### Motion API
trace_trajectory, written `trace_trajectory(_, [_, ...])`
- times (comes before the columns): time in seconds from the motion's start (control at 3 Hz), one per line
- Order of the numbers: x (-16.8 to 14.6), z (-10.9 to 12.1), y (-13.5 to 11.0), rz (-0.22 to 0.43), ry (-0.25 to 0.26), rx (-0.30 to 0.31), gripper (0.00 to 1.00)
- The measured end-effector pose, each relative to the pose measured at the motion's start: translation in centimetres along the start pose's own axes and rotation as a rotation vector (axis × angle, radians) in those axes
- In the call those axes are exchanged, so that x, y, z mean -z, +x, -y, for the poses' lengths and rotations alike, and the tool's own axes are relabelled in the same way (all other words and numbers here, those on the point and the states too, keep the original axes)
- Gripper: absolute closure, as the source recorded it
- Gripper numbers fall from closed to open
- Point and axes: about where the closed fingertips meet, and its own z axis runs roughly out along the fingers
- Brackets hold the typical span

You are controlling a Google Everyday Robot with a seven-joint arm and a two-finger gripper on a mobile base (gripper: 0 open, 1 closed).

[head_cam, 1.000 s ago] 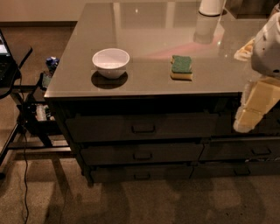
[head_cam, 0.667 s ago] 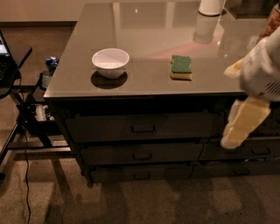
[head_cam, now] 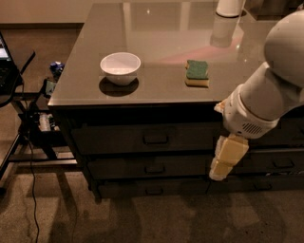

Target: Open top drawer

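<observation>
The top drawer (head_cam: 142,137) is the tallest dark grey-brown front under the counter top, shut, with a small loop handle (head_cam: 156,139) at its centre. Two shallower drawers lie below it. My gripper (head_cam: 227,158) hangs in front of the drawer stack, to the right of the handle and a little lower, its cream fingers pointing down. The white arm (head_cam: 273,90) reaches in from the right edge and covers the right end of the drawers.
On the grey counter (head_cam: 156,52) stand a white bowl (head_cam: 120,67), a green and yellow sponge (head_cam: 197,73) and a white cylinder (head_cam: 230,7) at the back. A neighbouring drawer stack (head_cam: 285,163) is at right. A black stand with cables (head_cam: 28,118) is at left.
The arm has swung left and toward the camera, bringing the gripper lower and in front of the drawer fronts. The drawers have not moved.
</observation>
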Motion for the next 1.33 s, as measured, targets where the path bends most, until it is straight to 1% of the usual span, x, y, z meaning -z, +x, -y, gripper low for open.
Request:
trace_trajectory(0.33, [-0.1, 0.0, 0.0, 0.000, -0.001, -0.001, 0.00])
trace_trajectory(0.67, [-2.6, -0.2, -0.6, 0.009, -0.002, -0.020, 0.00])
trace_trajectory(1.0, [-9.8, 1.9, -2.3, 0.029, 0.017, -0.024, 0.00])
trace_trajectory(1.33, [-9.8, 1.9, -2.3, 0.029, 0.017, -0.024, 0.00])
